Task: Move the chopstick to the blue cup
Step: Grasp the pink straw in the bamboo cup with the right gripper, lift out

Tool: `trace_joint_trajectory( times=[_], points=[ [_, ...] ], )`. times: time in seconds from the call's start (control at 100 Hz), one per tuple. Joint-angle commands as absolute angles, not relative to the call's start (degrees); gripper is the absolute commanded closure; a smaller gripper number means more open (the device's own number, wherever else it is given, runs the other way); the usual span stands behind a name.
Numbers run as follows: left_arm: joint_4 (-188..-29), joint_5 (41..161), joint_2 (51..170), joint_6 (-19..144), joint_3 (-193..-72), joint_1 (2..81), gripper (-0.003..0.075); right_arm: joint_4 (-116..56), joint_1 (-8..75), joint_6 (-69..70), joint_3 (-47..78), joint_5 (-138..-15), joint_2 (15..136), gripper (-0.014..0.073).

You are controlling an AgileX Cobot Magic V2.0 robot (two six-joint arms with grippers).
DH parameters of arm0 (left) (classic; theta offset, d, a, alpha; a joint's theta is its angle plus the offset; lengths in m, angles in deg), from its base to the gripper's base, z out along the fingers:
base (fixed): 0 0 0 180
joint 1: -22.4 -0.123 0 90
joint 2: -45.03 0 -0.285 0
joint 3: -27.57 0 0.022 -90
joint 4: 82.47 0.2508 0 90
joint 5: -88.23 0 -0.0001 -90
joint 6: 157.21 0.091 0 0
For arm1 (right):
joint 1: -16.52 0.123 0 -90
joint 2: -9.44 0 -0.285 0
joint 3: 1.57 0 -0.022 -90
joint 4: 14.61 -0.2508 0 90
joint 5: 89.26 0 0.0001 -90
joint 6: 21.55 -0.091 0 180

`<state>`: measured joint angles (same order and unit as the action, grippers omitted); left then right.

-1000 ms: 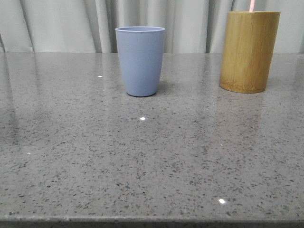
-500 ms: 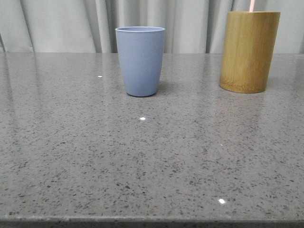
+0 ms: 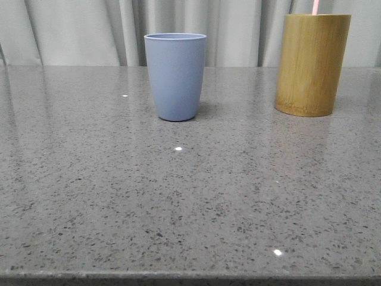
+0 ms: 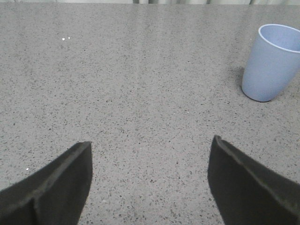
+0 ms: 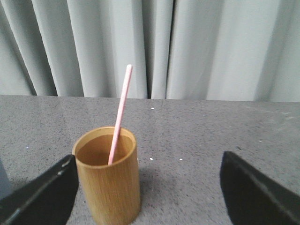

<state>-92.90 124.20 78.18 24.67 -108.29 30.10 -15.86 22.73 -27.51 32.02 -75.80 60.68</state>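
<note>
**Currently: chopstick in bamboo holder, both grippers released**

Currently, one pale pink chopstick (image 5: 120, 114) stands tilted inside the bamboo cylinder (image 3: 312, 64), its lower end resting inside against the wall and its upper part rising above the rim. The cylinder stands upright near the far right corner of the grey speckled stone table (image 3: 178, 196). The blue cup (image 3: 175, 75) stands upright near the far edge, about mid-width, well apart from the cylinder. The left wrist view shows the part of the cup's interior that is in view to be empty.

The table between the two containers is bare, as is the whole near half up to the front edge. A pale pleated curtain (image 5: 187, 47) hangs just behind the far edge.

The left gripper (image 4: 150, 183) hovers over bare table with its jaws spread wide, holding nothing. The right gripper (image 5: 147, 192) is likewise spread wide and empty, with the cylinder seen between its fingers but not touched.

In the front view only a short pink tip shows above the cylinder, cut off by the picture's edge, and neither arm appears. The right wrist view shows no second stick in the cylinder.
</note>
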Motion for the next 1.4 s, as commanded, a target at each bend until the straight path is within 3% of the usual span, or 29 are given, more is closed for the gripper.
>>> trace_joint_trajectory(
  times=[0.0, 0.65, 1.39],
  points=[
    [-93.4, 120.1, 78.4, 24.6, -109.9, 30.0, 0.0218, -15.9, 23.3, -27.4, 27.4, -83.9, 66.2, -0.0020],
    [-93.4, 120.1, 78.4, 24.6, -109.9, 30.0, 0.0218, -16.1, 26.4, -27.5, 3.4, -86.2, 95.8, -0.0020],
    [-93.4, 120.0, 78.4, 24.6, -109.9, 30.0, 0.0218, -17.8, 26.4, -27.6, -1.4, -87.0, 106.7, -0.0002]
  ],
)
